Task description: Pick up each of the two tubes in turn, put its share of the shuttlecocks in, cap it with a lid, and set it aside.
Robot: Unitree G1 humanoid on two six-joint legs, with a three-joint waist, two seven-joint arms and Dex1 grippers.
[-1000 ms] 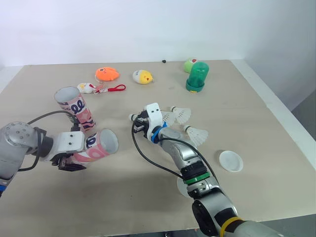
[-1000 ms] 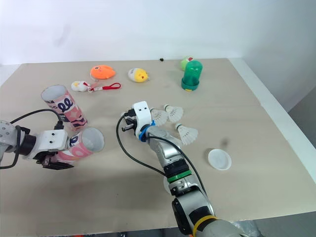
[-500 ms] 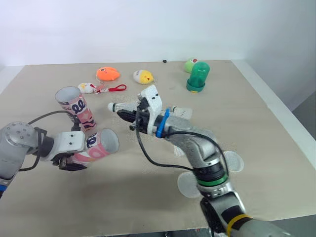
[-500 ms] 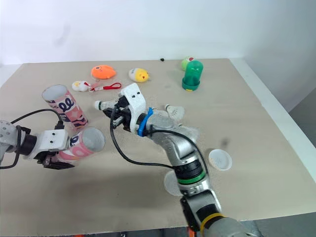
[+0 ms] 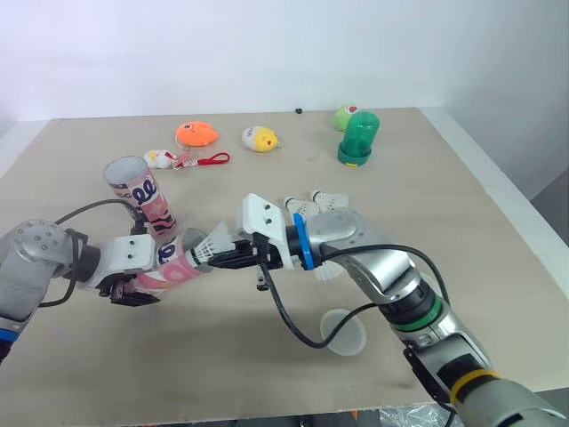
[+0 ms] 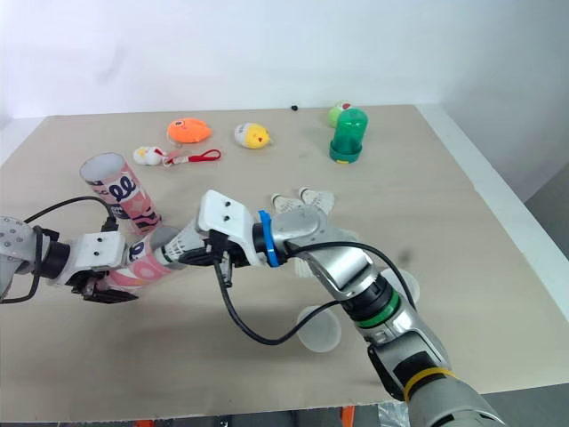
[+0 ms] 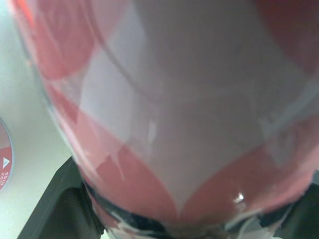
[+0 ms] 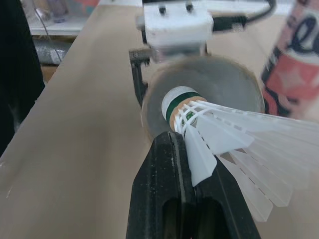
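The loading step is in hand. The right gripper (image 5: 229, 259) is holding a white feather shuttlecock (image 5: 212, 242) cork-first at the open mouth of the tilted pink patterned cardboard tube (image 5: 174, 265). Its fingers (image 8: 167, 164) are pressing almost together, pinching the feather skirt just behind the cork. The left gripper (image 5: 132, 286) is clamping the tube's lower body between its fingers. The next move probably calls for a straight push along the tube's axis, then letting go.
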